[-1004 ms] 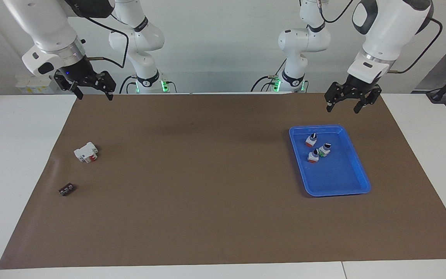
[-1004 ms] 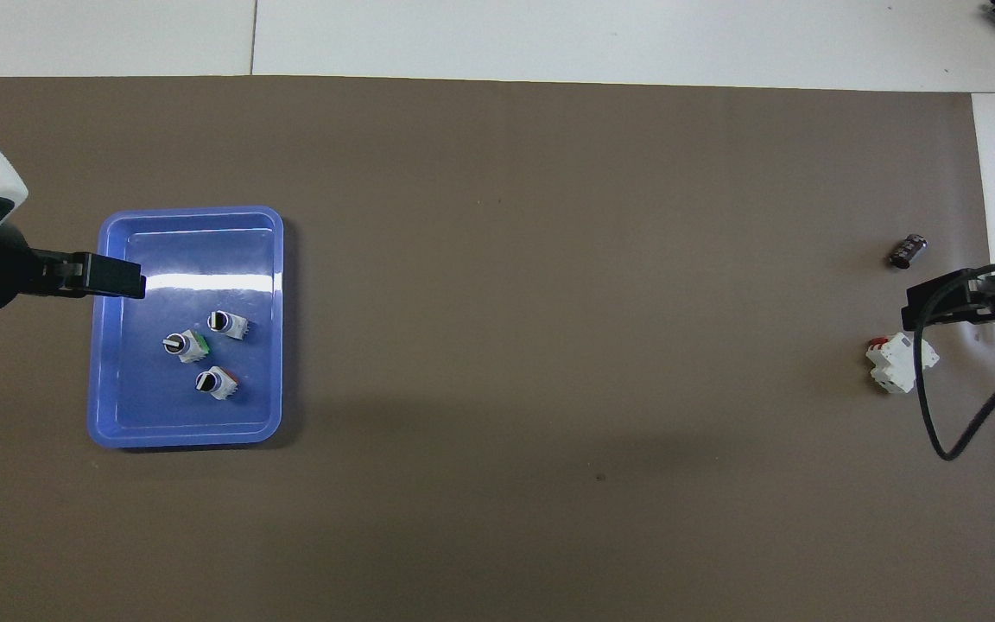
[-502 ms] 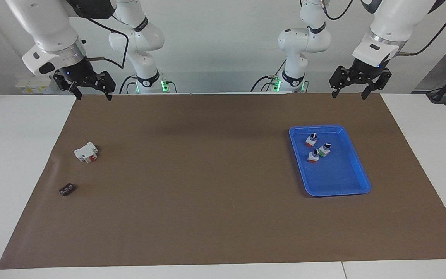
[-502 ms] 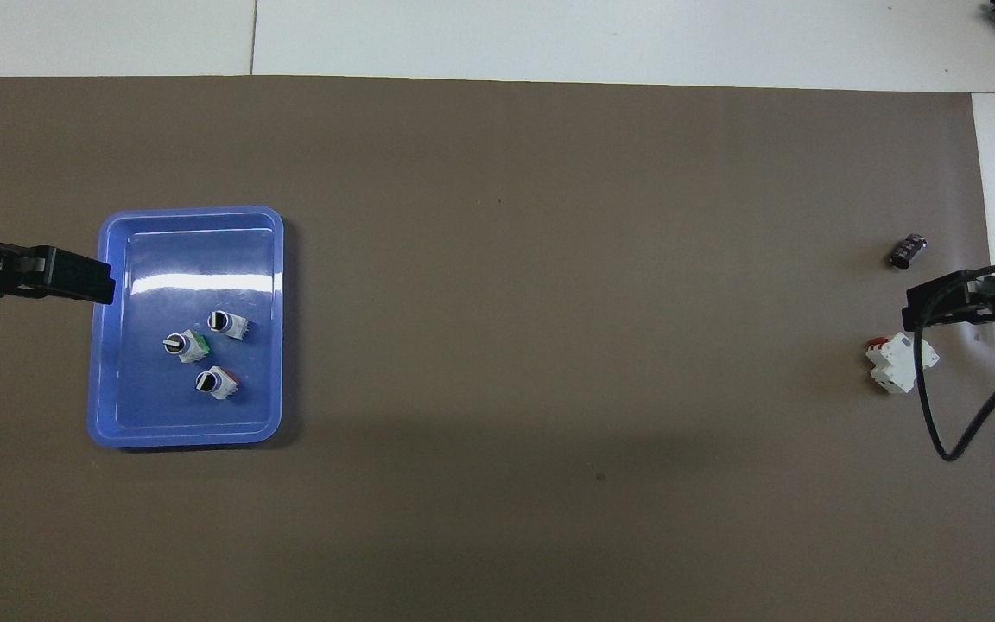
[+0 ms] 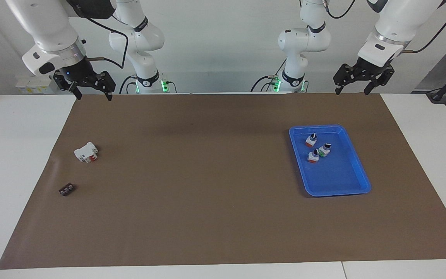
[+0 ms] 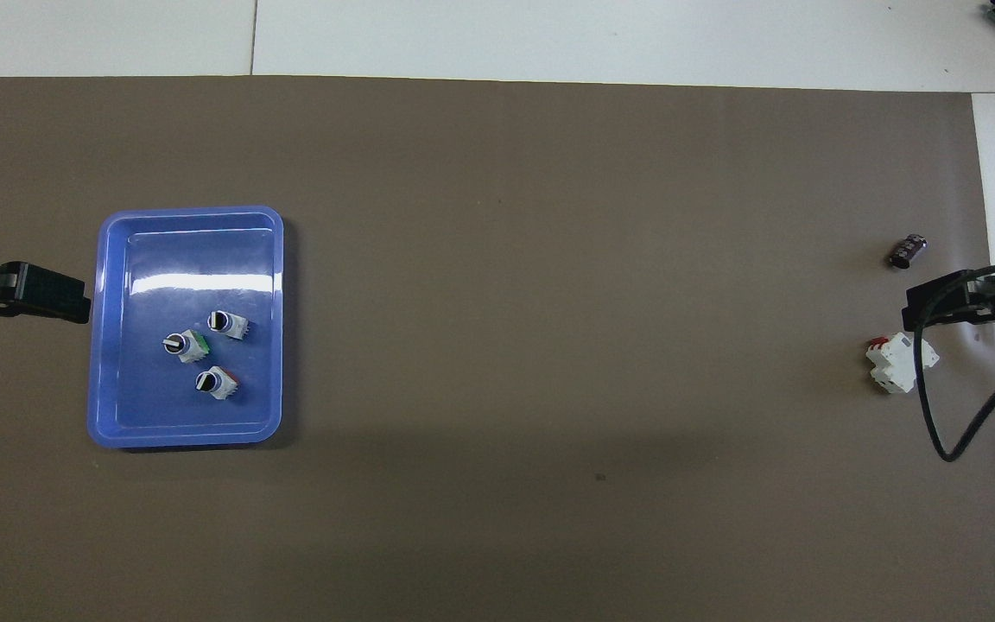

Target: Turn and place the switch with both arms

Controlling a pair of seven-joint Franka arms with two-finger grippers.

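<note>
Two switches with orange-red ends stand in the blue tray point(image 5: 316, 127) point(image 6: 191, 210). One switch point(image 5: 311, 140) point(image 6: 217, 382) is nearer to the robots and the other switch point(image 5: 313, 155) point(image 6: 226, 323) is farther from them. Beside them stands a like switch with a green end point(image 5: 325, 149) point(image 6: 185, 345). My left gripper point(image 5: 352, 92) point(image 6: 66, 295) hangs open and empty, high over the mat's edge at the robots' end, clear of the tray. My right gripper point(image 5: 94, 97) point(image 6: 916, 304) waits open and empty over the mat's edge at the right arm's end.
A white block with a red part point(image 5: 86, 152) point(image 6: 899, 363) lies on the brown mat point(image 5: 207, 174) at the right arm's end. A small black part point(image 5: 67, 189) point(image 6: 907, 250) lies farther from the robots. A cable loop point(image 6: 938, 432) hangs from the right arm.
My left gripper has risen and drawn back from over the tray's edge toward the robots' end of the mat. The right arm and the switches have not moved.
</note>
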